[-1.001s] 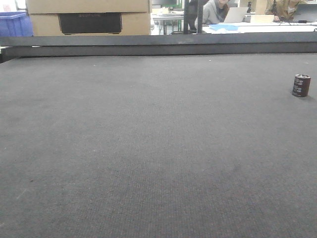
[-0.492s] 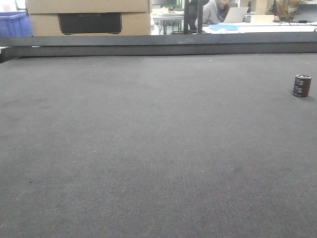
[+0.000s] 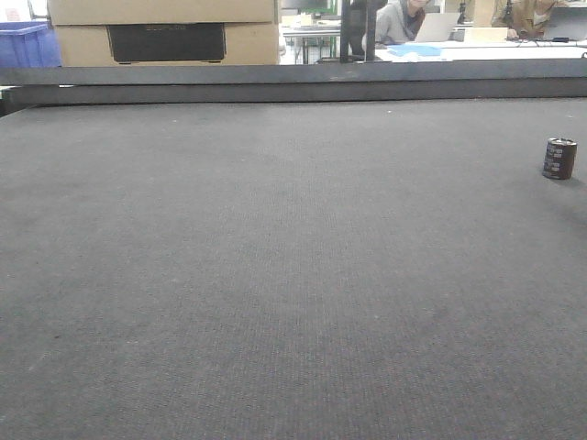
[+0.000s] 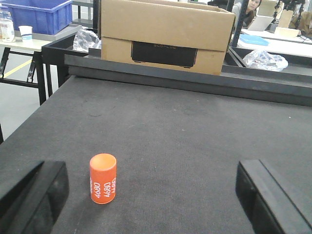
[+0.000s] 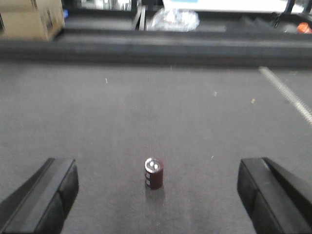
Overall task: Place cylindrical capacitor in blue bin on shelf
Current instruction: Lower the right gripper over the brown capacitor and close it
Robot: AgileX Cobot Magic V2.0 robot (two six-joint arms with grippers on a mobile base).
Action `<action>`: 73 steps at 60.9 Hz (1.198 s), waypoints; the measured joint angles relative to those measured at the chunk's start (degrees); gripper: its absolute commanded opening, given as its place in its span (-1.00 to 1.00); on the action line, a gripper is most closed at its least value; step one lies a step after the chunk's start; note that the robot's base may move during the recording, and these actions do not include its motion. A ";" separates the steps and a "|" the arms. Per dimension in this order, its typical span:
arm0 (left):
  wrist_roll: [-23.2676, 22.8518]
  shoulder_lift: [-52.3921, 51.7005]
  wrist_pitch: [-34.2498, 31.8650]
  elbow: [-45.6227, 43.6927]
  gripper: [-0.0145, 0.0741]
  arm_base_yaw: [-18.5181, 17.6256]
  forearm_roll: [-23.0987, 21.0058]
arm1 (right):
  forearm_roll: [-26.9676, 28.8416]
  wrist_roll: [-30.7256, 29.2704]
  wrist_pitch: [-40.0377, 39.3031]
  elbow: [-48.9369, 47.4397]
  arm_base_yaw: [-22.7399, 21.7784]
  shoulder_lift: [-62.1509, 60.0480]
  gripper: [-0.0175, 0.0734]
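**Right gripper lined up on the upright capacitor; grasp not yet made**

The right gripper (image 5: 157, 168) has its jaws spread wide and holds nothing; its two fingers (image 5: 44, 195) sit at the lower corners of the right wrist view, with bare table mat (image 5: 97, 122) between them. The cylindrical capacitor (image 5: 153, 174) stands just ahead, on the centreline of the jaws and about midway between the fingers, touching neither. Its long axis is vertical, silvery top up, so the pads face its curved sleeve from either side.

Judgement: a straight advance on the present heading should bring the body between the pads with little sideways correction; closure belongs on the sleeve, below the metal top; a short upright cylinder may tip if one pad arrives first.

The left gripper (image 4: 152, 170) is likewise wide open and empty; an orange cylinder (image 4: 103, 178) marked 4680 stands between its fingers, nearer the left one. This is not the task part, and the capacitor does not show in the left wrist view.

In the front view the capacitor (image 3: 559, 158) stands near the right edge, with nothing else on the mat around it; the right arm is therefore judged the nearer one. A blue bin (image 3: 26, 44) shows beyond the far left corner; no shelf shows in any view, so whether this bin is the target cannot be told.
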 measured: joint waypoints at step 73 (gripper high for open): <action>0.00 0.00 1.67 -0.13 0.69 0.00 0.00 | -4.05 0.11 -41.61 -21.73 -2.98 64.86 0.64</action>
